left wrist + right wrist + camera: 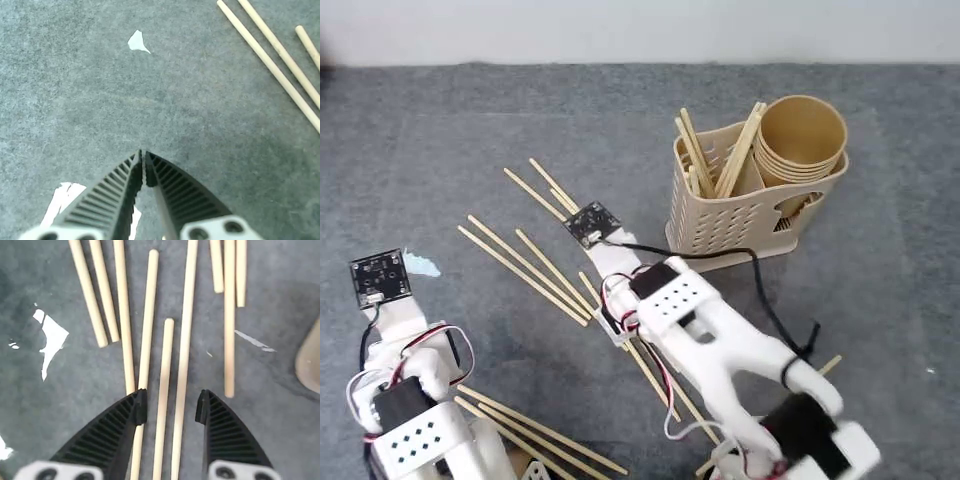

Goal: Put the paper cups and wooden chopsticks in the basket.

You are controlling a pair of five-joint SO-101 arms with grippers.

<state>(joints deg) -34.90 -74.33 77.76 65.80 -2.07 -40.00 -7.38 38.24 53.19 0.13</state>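
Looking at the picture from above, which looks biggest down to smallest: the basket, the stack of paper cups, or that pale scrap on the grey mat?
1. basket
2. stack of paper cups, standing inside the basket
3. pale scrap, by far the smallest
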